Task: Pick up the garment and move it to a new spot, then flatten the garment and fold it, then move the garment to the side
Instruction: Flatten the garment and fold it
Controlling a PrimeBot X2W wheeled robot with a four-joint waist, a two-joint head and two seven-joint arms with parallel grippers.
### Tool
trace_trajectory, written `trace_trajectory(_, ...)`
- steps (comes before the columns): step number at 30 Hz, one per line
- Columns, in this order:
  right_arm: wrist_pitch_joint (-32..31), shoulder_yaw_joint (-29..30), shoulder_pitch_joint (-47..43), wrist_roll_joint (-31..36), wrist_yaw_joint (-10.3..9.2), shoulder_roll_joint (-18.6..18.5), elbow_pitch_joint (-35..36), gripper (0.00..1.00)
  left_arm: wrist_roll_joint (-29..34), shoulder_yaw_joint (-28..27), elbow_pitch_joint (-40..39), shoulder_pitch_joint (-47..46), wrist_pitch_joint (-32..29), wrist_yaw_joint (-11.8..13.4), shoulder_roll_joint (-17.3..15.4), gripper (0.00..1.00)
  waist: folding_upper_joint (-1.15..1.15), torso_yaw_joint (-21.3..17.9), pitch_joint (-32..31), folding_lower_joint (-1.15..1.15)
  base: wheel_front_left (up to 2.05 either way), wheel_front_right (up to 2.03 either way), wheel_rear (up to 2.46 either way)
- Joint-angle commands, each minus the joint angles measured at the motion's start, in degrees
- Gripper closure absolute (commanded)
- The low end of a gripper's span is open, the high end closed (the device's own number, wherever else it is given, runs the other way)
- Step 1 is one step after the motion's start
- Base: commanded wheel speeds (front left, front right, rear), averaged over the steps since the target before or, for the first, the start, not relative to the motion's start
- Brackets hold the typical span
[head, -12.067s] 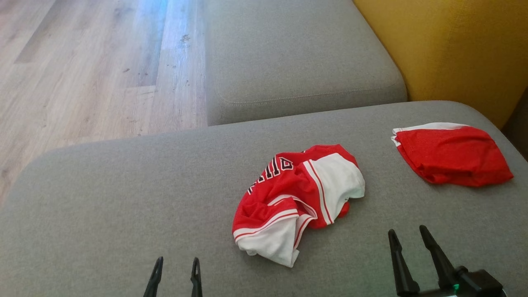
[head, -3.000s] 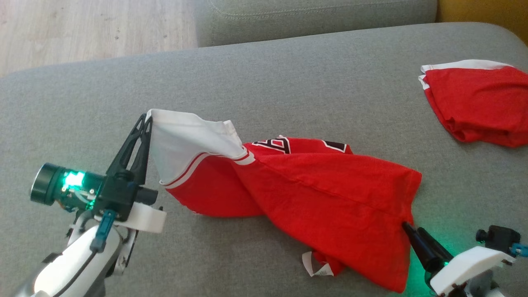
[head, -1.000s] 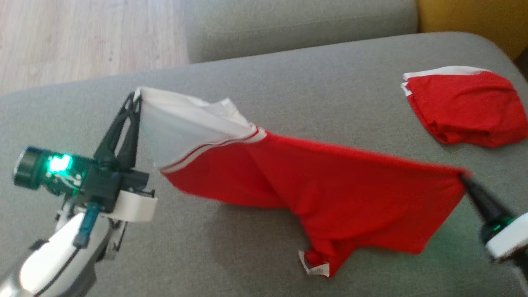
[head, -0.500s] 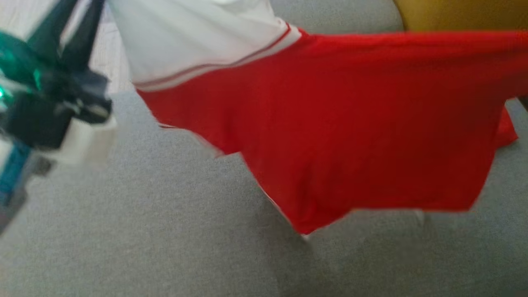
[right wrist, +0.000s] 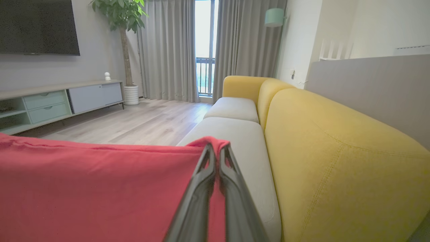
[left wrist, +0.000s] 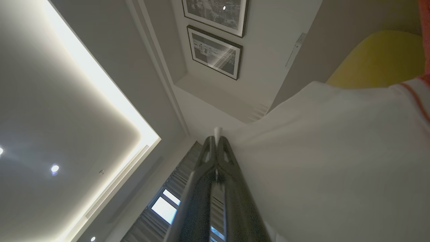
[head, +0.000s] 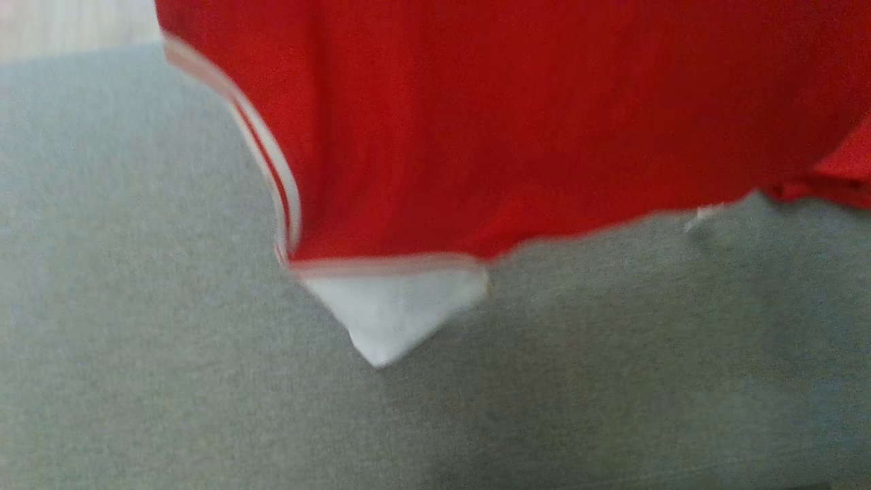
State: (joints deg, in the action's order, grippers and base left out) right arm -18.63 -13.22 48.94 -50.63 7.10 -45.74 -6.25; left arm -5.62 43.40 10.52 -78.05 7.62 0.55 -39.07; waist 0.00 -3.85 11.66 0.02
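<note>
Garment (head: 476, 122), a sec ago stretched low over the cushion (head: 122, 354), now hangs lifted above it, its red panel spread wide w/ a white corner dangling lowest. Pick-up looks done, and the move to a new spot appears under way. L gripper (left wrist: 216, 132), aimed at the ceiling, is clenched on the white edge, a nub of cloth poking past its tips. R gripper (right wrist: 217, 148) is pinched on a red corner, fabric draping off to the left in its wrist view.

A yellow-backed sofa (right wrist: 336, 151) with grey cushions (right wrist: 231, 109) fills the living room at 3 o'clock; curtains (right wrist: 168, 50) frame a bright window (right wrist: 203, 33) at 12.
</note>
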Motion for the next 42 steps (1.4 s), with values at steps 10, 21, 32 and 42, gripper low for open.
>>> trace_trajectory(10,15.8,-10.0,26.8,9.9,0.39,5.7,-17.2,1.00,8.7,-1.3,11.7,-22.1,7.3,5.5,7.5,1.00,0.00,3.0,16.6,-0.02,0.00,0.00,0.00)
trace_trajectory(21,27.8,-19.9,28.9,8.5,0.39,3.6,-26.1,1.00,3.6,-1.9,4.5,-15.2,7.4,8.4,5.4,1.00,0.00,5.8,20.5,-0.02,0.00,0.00,0.00)
trace_trajectory(32,32.3,-28.1,9.1,-3.0,0.39,-1.5,-23.6,1.00,-10.0,-8.9,-5.0,15.3,7.4,5.8,2.4,1.00,0.00,5.5,12.3,-0.02,0.00,0.00,0.00)
trace_trajectory(42,33.1,-33.5,-11.9,-11.0,0.39,-2.5,-18.6,1.00,-13.3,-10.8,-10.4,50.4,7.4,6.0,0.2,1.00,0.00,2.8,2.0,-0.02,0.00,0.00,0.00)
